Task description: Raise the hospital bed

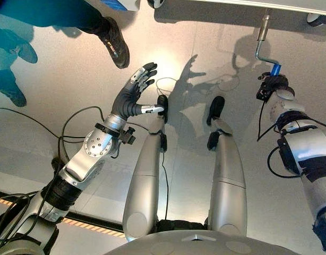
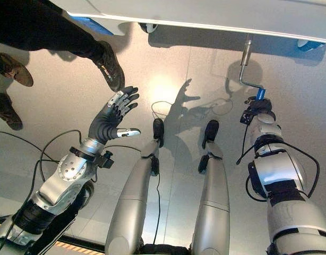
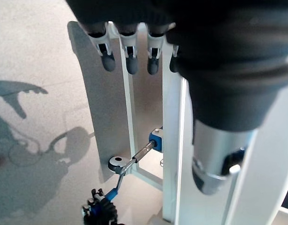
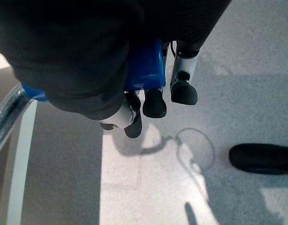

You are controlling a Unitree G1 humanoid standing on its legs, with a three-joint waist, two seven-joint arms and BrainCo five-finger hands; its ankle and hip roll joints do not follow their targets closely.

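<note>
At the foot of the bed, your right hand [image 2: 257, 110] has its fingers curled round the blue grip [image 4: 145, 70] of the crank [image 2: 246, 71]; the right wrist view shows the grip tucked against the palm with dark fingertips wrapped below it. Your left hand [image 1: 135, 91] hangs over the floor well apart from the crank, fingers straight and spread, holding nothing.

Expect the crank to be rigid steel that turns about its shaft and does not flex. I judge it will resist steadily, since it drives the bed's lifting screw under load, so keep the hold on the blue grip, where the lever arm is longest. The grip looks like smooth plastic and may spin or slip in the palm; a full wrap serves better than a fingertip pinch.

The crank is a bright metal rod bent into an offset handle, running from a joint under the bed frame [image 2: 205, 18] down to the blue grip. In the left wrist view its shaft [image 3: 140, 153] enters a blue fitting on the white frame.

A person's dark shoe [image 1: 115, 42] stands on the floor near your left hand.
</note>
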